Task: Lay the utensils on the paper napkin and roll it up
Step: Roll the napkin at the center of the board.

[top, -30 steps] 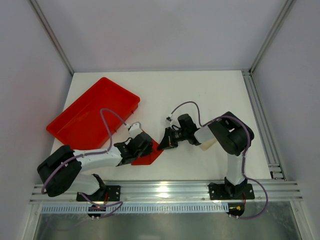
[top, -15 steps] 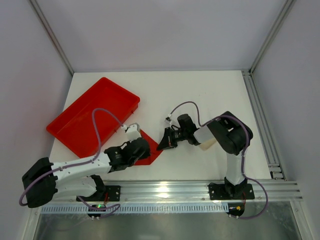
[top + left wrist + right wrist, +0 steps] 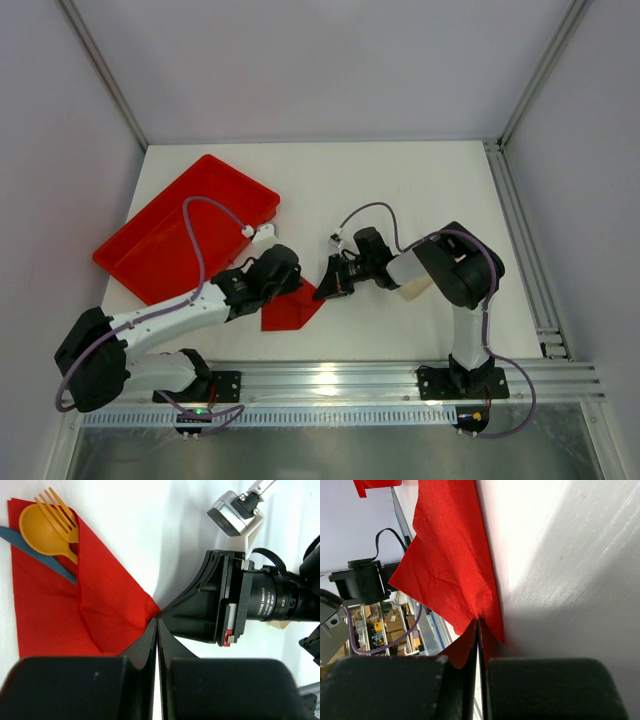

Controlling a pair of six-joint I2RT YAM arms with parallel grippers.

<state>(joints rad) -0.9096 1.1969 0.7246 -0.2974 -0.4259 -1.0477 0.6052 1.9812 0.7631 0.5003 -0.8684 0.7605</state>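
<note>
Corner of the napkin (image 3: 293, 312) pinched; cutlery (image 3: 47, 522) sits at its far corner.
The right gripper (image 3: 479, 626) is clamped on that corner. The left gripper (image 3: 156, 627) is closed tight with its tips held above the napkin. From the left wrist the cutlery lies at 10 o'clock, long axis 10-to-4, handles apparently under a folded flap.

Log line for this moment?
napkin: partly folded | utensils: on napkin corner | left fingers: shut above napkin | right fingers: shut on napkin
</note>
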